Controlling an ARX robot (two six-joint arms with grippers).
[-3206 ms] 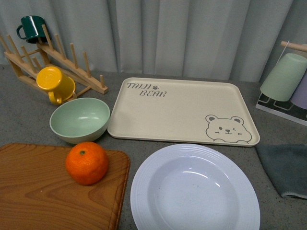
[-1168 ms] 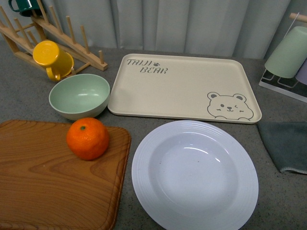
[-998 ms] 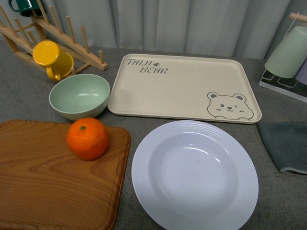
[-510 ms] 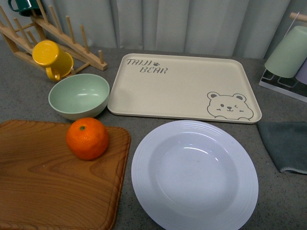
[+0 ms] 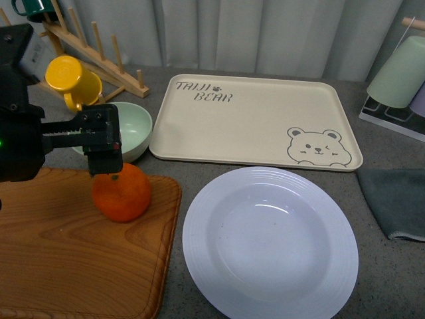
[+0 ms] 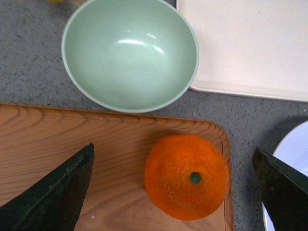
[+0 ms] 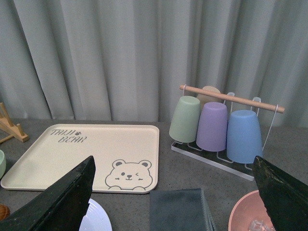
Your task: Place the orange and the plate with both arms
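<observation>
Left wrist view: left end effector (image 6: 173, 148) spread above orange (image 6: 186, 177).

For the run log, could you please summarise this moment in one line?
left gripper: open, over orange | orange: on wooden board | plate: untouched | right gripper: open
</observation>
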